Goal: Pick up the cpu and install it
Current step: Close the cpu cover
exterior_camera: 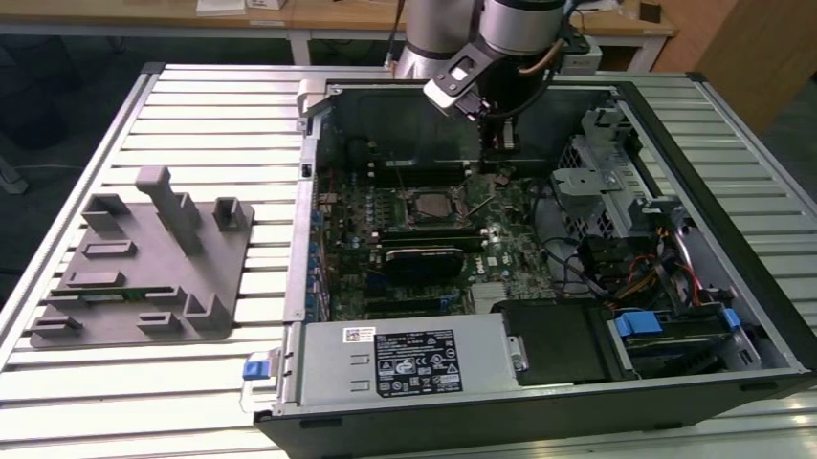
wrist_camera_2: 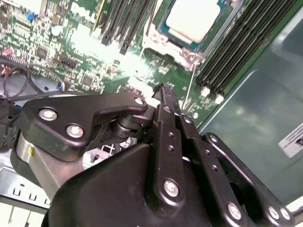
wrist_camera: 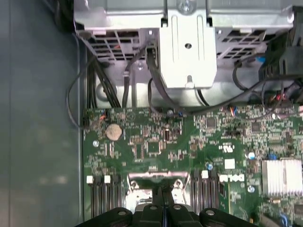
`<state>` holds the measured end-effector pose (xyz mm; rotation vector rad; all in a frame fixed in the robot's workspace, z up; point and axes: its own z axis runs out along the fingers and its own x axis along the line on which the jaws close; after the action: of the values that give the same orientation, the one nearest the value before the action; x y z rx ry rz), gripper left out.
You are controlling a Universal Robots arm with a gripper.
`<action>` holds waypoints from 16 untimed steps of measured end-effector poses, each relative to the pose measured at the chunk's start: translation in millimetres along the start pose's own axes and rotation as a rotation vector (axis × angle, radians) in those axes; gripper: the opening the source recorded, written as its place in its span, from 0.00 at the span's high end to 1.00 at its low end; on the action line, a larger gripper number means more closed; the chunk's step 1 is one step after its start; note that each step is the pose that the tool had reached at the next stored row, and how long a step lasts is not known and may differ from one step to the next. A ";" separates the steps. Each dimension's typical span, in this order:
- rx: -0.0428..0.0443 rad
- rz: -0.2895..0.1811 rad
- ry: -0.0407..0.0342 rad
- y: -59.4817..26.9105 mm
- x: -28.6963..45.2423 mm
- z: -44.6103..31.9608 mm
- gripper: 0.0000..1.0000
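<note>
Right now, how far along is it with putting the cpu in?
Mostly done, it seems. Done: the cpu sits in its socket on the board, silver top up. In hand: nothing. The jaws are shut and empty, hanging above the board beside the socket. Left: I cannot tell whether the socket's thin lever is latched, so locking it down may remain.

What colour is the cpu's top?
The cpu is shiny silver-grey on top; the second wrist view shows it best.
</note>
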<state>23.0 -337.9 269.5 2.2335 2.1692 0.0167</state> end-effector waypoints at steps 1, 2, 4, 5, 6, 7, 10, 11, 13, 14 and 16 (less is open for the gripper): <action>0.0000 0.000 0.0000 2.0 0.1 0.1 0.89; 0.0000 0.000 0.0000 3.8 0.1 0.1 0.89; 0.0000 0.000 0.0000 7.8 0.2 0.2 0.89; 0.0000 0.000 -0.0001 9.9 0.3 0.2 0.89; 0.0000 0.000 0.0000 12.1 0.3 0.3 0.89; 0.0000 0.000 0.0000 14.3 0.4 0.4 0.89; 0.0000 0.000 0.0000 20.3 0.6 0.6 0.89; 0.0000 0.000 0.0000 21.7 0.7 0.6 0.89; 0.0001 0.000 -0.0002 23.2 0.7 0.6 0.89; 0.0001 0.000 0.0000 23.9 0.7 0.7 0.89; 0.0008 0.000 0.0000 25.8 0.7 1.1 0.89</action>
<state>48.9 -337.9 269.1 2.2339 2.1696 0.0159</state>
